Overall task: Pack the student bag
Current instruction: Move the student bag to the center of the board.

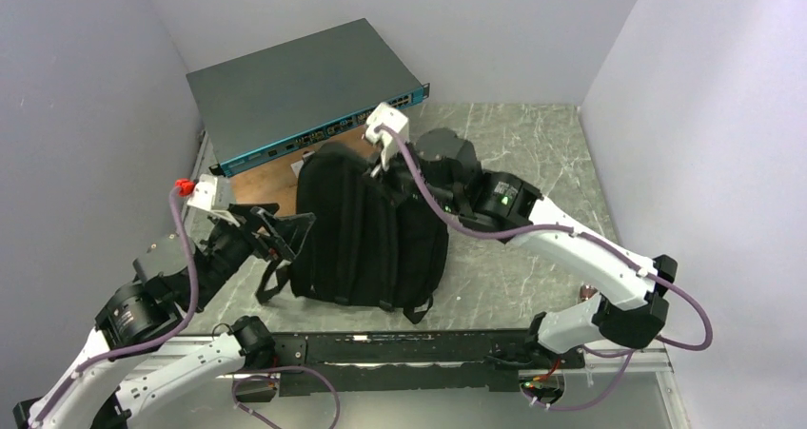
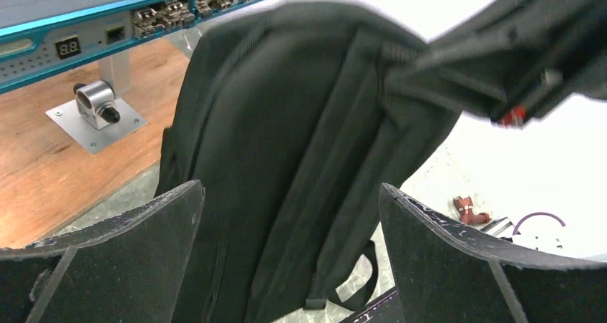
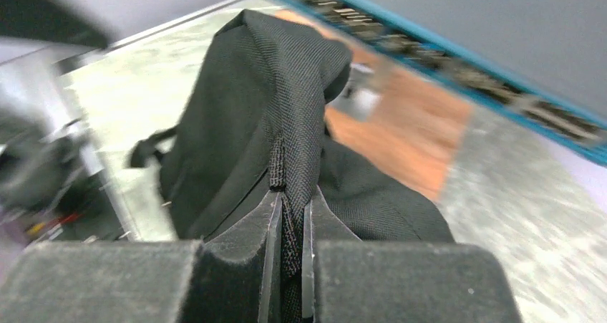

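The student bag (image 1: 366,229) is a black fabric backpack in the middle of the table, its top end raised toward the far side. My right gripper (image 1: 383,155) is shut on a fold of fabric at the bag's top; in the right wrist view the fold (image 3: 290,158) is pinched between the right gripper's (image 3: 289,226) two closed fingers. My left gripper (image 1: 293,234) is open at the bag's left side, touching nothing. In the left wrist view the bag (image 2: 286,144) fills the gap beyond the spread fingers (image 2: 107,258). A black strap (image 1: 271,282) trails at the bag's lower left.
A flat grey network switch (image 1: 305,91) with a teal front is propped at the back left over a wooden board (image 1: 271,177) and a metal bracket (image 2: 96,108). Walls close in left, right and back. A black rail (image 1: 400,348) runs along the near edge. A small red part (image 2: 469,210) lies near it.
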{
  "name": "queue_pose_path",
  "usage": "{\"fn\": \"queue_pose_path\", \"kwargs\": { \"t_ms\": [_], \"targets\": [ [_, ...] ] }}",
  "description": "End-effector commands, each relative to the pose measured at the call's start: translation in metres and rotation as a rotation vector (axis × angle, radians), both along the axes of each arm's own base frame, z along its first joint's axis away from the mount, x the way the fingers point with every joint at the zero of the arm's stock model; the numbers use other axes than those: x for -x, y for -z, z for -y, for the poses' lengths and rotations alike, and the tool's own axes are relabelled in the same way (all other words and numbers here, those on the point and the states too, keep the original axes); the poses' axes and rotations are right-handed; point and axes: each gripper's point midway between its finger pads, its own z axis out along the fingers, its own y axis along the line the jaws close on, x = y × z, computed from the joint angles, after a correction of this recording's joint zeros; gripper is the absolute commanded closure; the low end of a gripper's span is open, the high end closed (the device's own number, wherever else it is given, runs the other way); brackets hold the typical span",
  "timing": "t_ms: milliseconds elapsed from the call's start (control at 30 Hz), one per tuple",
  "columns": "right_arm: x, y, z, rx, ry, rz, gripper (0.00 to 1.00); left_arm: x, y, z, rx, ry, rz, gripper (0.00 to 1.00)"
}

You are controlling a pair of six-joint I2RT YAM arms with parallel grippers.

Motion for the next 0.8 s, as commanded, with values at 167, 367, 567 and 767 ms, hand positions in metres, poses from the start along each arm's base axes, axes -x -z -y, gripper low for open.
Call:
{"fn": "queue_pose_path", "kwargs": {
  "t_ms": [167, 367, 567, 767],
  "targets": [
    [-0.093, -0.208, 0.147, -0.248, 0.644, 0.450, 1.00, -0.010, 0.001, 0.057, -0.013, 0.161, -0.042, 0.02],
    [-0.078, -0.233, 0.142, -0.225, 0.617, 0.499, 1.00, -0.024, 0.013, 0.088, -0.052, 0.213, -0.081, 0.02],
    [-0.033, -0.137, 0.044, -0.147, 0.455, 0.298, 1.00, -0.038, 0.035, 0.077, -0.066, 0.102, -0.128, 0.01],
    [-0.031, 0.002, 0.034, -0.087, 0.553, 0.087, 1.00, -0.041, 0.061, 0.057, -0.026, 0.025, -0.158, 0.02]
  ]
}}
